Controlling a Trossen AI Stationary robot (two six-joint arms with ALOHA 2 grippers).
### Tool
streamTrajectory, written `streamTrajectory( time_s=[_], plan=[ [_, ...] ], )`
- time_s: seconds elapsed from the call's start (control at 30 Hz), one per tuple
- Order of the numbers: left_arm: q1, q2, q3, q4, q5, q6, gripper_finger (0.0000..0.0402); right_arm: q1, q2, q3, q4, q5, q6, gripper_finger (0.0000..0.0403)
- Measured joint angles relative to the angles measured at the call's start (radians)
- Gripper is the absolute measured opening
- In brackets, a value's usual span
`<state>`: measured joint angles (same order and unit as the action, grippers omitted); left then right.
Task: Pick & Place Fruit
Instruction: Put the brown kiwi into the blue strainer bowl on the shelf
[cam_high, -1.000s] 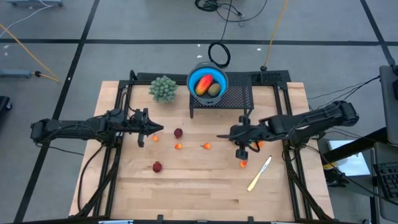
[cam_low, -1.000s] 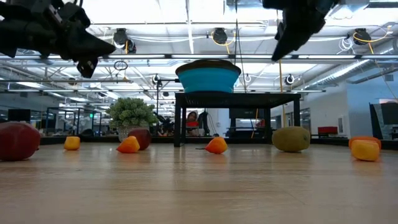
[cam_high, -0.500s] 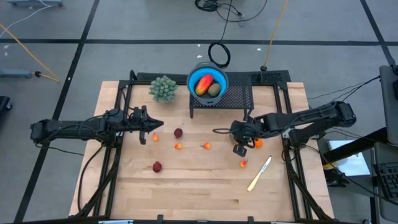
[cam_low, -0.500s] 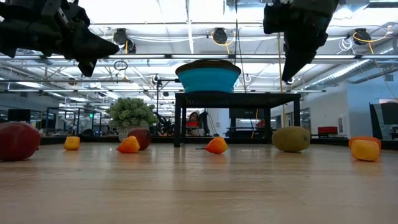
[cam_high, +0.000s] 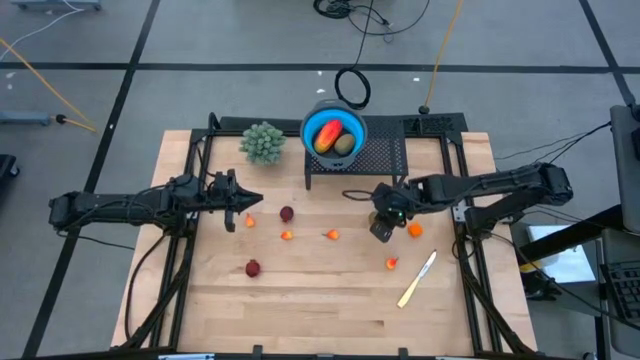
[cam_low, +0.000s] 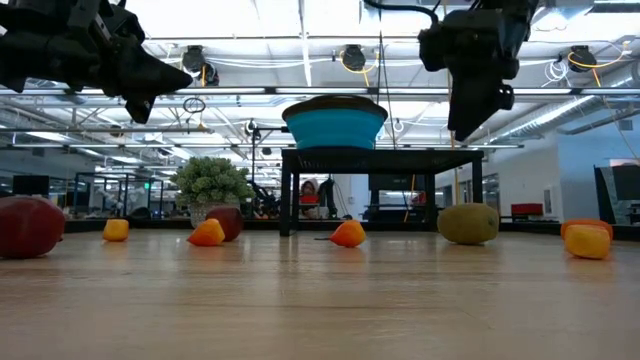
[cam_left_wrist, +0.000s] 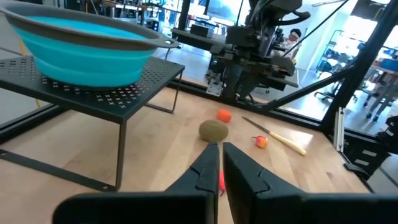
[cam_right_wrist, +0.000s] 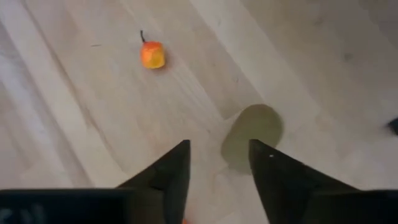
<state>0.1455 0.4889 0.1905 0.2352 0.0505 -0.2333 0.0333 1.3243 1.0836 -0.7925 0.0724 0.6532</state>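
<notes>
My right gripper (cam_high: 381, 230) hangs open above the wood table, right of centre, slanting down. In its wrist view an olive oval fruit (cam_right_wrist: 252, 138) lies just beyond the gap between its fingers (cam_right_wrist: 176, 163), untouched; it rests on the table (cam_low: 468, 223). A blue bowl (cam_high: 334, 133) on a black rack holds a red-yellow oblong and an olive oval. Two dark red balls (cam_high: 287, 213) (cam_high: 252, 268) and small orange bits (cam_high: 332, 235) (cam_high: 391, 263) lie on the table. My left gripper (cam_high: 245, 203) waits shut and level at the left.
The black rack (cam_high: 380, 160) stands at the far middle, close behind my right gripper. A green bushy plant (cam_high: 263, 142) sits to its left. A pale knife (cam_high: 417, 278) lies near the right front. An orange piece (cam_high: 414, 230) lies just right of my right gripper.
My right gripper has moved toward the table's far edge and the rack, sunk a little, rolled about its own axis and opened. The fruit on the table has stayed where it was.
</notes>
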Motion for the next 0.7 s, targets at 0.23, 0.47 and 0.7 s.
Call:
streamTrajectory(
  time_s=[0.23, 0.47, 0.7],
  plan=[
    [0.000, 0.000, 0.000, -0.001, 0.000, 0.011, 0.0003, -0.023, 0.000, 0.000, -0.030, -0.019, 0.046, 0.0236],
    [0.000, 0.000, 0.000, -0.001, -0.001, 0.011, 0.0020, -0.039, 0.000, 0.000, -0.032, -0.017, 0.069, 0.0264],
    [0.000, 0.000, 0.000, -0.001, -0.001, 0.011, 0.0003, -0.039, 0.000, 0.000, -0.030, -0.022, 0.013, 0.0262]
  ],
)
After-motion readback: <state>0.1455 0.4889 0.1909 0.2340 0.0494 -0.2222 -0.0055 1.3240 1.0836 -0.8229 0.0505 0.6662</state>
